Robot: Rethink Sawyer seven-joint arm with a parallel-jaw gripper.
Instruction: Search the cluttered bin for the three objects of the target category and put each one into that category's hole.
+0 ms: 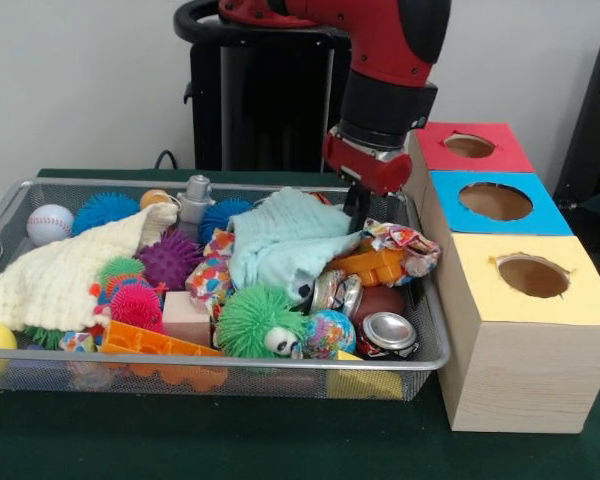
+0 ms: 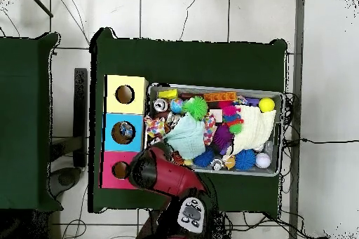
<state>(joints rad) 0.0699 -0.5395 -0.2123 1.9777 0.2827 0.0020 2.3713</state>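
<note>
In the front view the claw (image 1: pixel 357 212) hangs low over the far right corner of the bin (image 1: pixel 220 372), its tips at the right corner of the pale blue cloth, so I cannot tell whether it is wide or narrow or holds anything. One task thing, a can (image 1: pixel 387 332) with its silver top facing up, lies at about 6 o'clock from the claw, against the bin's near right rim; a second shiny can (image 1: pixel 336 291) lies between the two, tilted, its long axis hard to read. Reaching either likely means drawing toward the near rim and past the orange block. A pale blue cloth (image 1: pixel 285 240) lies at the claw's 9 o'clock, the green spiky ball (image 1: pixel 254 320) at 7 o'clock beside the cans, and could crowd a grasp. No bottle shows; it may lie under the cloths. The three boxes stand on the tabletop (image 1: pixel 280 440) just beside the bin's right side, the yellow box (image 1: pixel 525 325) nearest the can, blue box (image 1: pixel 498 203) and red box (image 1: pixel 470 147) beyond.
</note>
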